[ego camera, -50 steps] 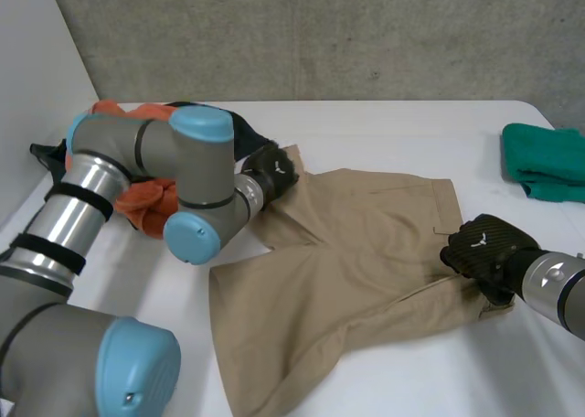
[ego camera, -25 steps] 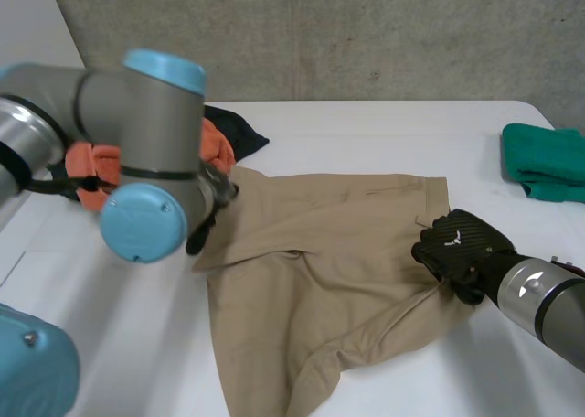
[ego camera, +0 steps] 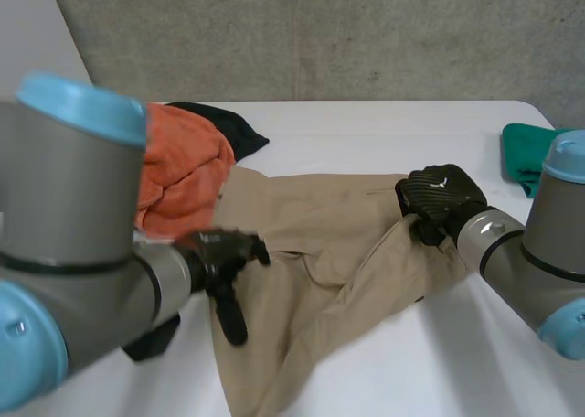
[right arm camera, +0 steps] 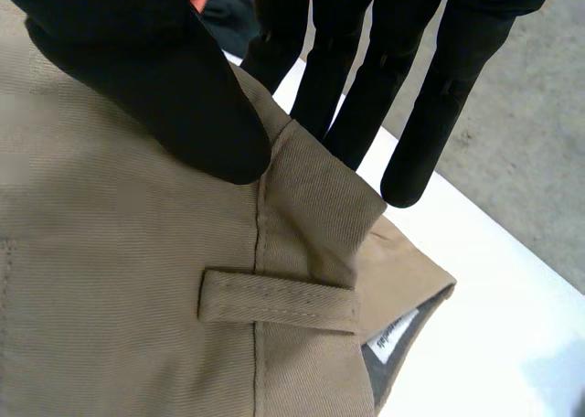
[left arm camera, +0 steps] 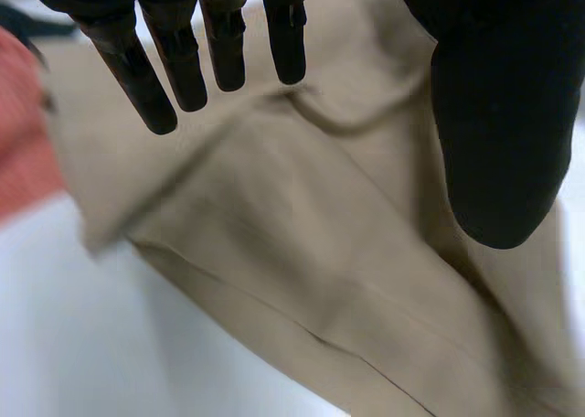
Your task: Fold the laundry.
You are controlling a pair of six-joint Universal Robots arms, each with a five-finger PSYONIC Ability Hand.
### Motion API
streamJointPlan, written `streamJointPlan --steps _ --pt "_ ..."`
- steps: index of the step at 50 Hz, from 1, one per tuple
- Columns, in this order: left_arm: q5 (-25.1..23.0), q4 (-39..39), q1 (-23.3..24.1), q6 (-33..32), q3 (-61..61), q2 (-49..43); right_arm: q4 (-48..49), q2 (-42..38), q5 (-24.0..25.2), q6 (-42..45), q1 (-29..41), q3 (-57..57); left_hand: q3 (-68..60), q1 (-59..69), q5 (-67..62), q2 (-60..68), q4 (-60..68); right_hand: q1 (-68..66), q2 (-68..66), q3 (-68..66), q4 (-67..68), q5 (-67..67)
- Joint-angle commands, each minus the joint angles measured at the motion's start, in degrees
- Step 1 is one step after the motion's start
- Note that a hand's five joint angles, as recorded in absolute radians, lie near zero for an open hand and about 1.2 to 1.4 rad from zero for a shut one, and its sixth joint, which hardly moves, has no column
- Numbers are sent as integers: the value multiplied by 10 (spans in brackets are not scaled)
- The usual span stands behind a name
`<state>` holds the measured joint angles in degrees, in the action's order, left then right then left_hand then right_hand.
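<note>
White bench (ego camera: 366,124), grey concrete wall (ego camera: 320,33). Right robot hand (ego camera: 439,193) has carried the pinched tan cotton shorts (ego camera: 320,225) toward the far edge; left robot hand (ego camera: 224,252) hangs wide.

A white table (ego camera: 366,129) spreads beneath and beyond the right hand (ego camera: 439,193), a grey concrete wall (ego camera: 320,33) rising behind its far edge.

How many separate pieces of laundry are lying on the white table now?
4: a tan garment in the middle, an orange cloth at the left, a black cloth behind it, a green cloth at the right edge. More may be hidden behind the left arm.
</note>
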<state>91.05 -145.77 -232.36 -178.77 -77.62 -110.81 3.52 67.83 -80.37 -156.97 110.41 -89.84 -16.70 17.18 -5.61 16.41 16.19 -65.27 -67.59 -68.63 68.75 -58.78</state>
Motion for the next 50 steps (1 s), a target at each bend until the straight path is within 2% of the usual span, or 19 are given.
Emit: streamJointPlan --steps 1,7,13,19,20,22,24,25,28,30,32,33,35,36,39,40,44,47,50 --pt "3 -26 20 25 -42 -32 7 -7 -34 -25 9 3 24 -29 14 -22 -19 -147 -124 -114 113 -112" --pt "-8 -19 23 29 -31 -56 13 -7 -57 -33 19 -2 24 -29 14 -22 -19 -147 -124 -114 113 -112" --pt "-46 14 40 63 -3 -80 31 -7 -75 -31 16 -3 1 -6 -10 2 4 -147 -124 -114 113 -112" --pt "-75 44 60 89 19 -100 37 -3 -87 -28 9 -4 -90 85 -101 93 95 -147 -124 -114 113 -112" --pt "-76 44 62 88 20 -100 37 -2 -88 -28 8 -4 -118 113 -129 121 123 -147 -124 -114 113 -112" --pt "-70 43 69 84 24 -104 33 1 -87 -28 8 -5 -283 278 -293 285 288 -147 -124 -114 113 -112" --pt "-58 41 74 80 26 -106 29 7 -84 -28 8 -9 -467 463 -478 470 472 -147 -124 -114 113 -112" --pt "-37 40 76 74 29 -108 24 15 -81 -26 8 -14 -631 627 -642 634 636 -147 -124 -114 113 -112" --pt "6 38 78 62 38 -107 11 34 -71 -4 5 -22 -633 628 -644 636 638 -147 -124 -114 113 -112" --pt "56 39 76 36 41 -102 -15 57 -47 43 -2 -36 -633 628 -644 636 638 -147 -124 -114 113 -112" --pt "83 38 77 -2 42 -92 -47 76 -23 94 -11 -51 -633 628 -644 636 638 -147 -124 -114 113 -112" --pt "81 40 77 -18 41 -89 -88 96 4 155 -26 -66 -633 628 -644 636 638 -147 -124 -114 113 -112" --pt "72 43 75 -59 41 -85 -134 120 29 221 -44 -85 -633 628 -644 636 638 -147 -124 -114 113 -112" --pt "54 48 75 -103 40 -80 -184 142 50 289 -63 -108 -633 628 -644 636 638 -147 -124 -114 113 -112" --pt "19 71 78 -162 27 -72 -264 171 75 394 -96 -146 -633 628 -644 636 638 -147 -124 -114 113 -112" --pt "-2 93 81 -193 23 -65 -309 186 90 462 -120 -174 -633 628 -644 636 638 -147 -124 -114 113 -112" --pt "-36 137 85 -229 25 -56 -377 210 127 603 -174 -215 -633 628 -644 636 638 -147 -124 -114 113 -112" --pt "-35 144 87 -233 31 -57 -375 209 150 598 -178 -219 -633 628 -644 636 638 -147 -124 -114 113 -112" --pt "-13 140 86 -238 55 -67 -338 188 167 546 -175 -200 -633 628 -644 636 638 -147 -124 -114 113 -112"
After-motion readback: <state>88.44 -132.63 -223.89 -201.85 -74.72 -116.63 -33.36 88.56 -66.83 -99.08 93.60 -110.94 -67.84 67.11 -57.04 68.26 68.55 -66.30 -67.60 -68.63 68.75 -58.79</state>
